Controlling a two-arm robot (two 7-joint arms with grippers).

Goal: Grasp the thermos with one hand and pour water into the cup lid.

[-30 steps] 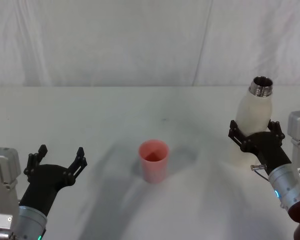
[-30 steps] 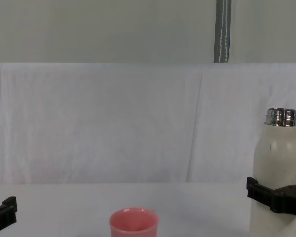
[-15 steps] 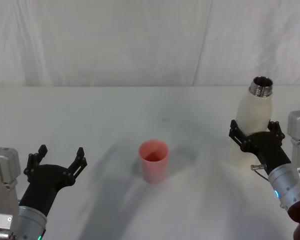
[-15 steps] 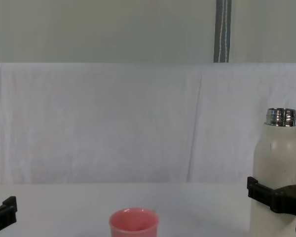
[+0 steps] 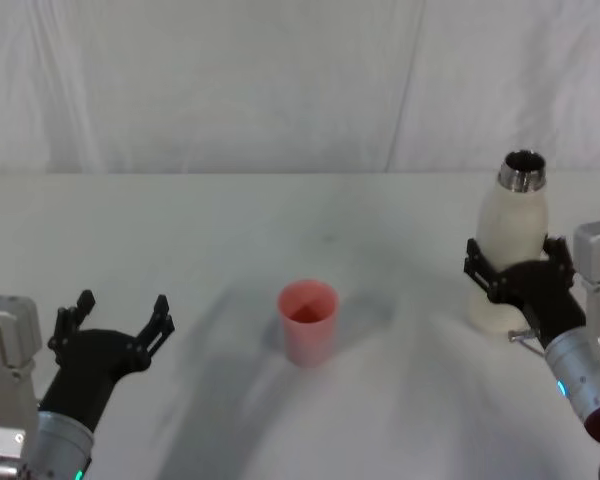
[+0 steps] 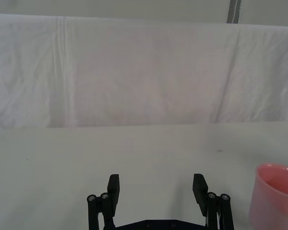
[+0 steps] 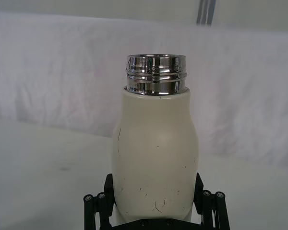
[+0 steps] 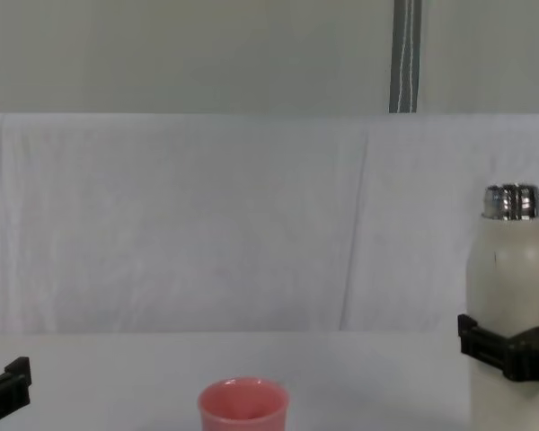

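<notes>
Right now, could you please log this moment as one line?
right gripper: shut on upright cream-white steel-necked thermos | left gripper: open, idle | small salmon-pink cup lid: untouched

In the chest view, the lower part of the cup lid point(image 8: 243, 403) is cut off by the picture's lower edge, and so is the base of the thermos point(image 8: 513, 296), whose right flank runs out at the right edge. The right tool point(image 8: 512, 348) shows there as a dark band across the bottle, its far finger out of frame. The left tool point(image 8: 6, 384) shows as one fingertip at the lower left corner.

In the right wrist view, the thermos's point(image 7: 155, 158) bottom is hidden behind the tool point(image 7: 155, 203).

In the left wrist view, the cup lid point(image 6: 275, 191) is clipped at the right edge.

Whether water is inside the cup lid point(image 5: 307, 318) cannot be told.
</notes>
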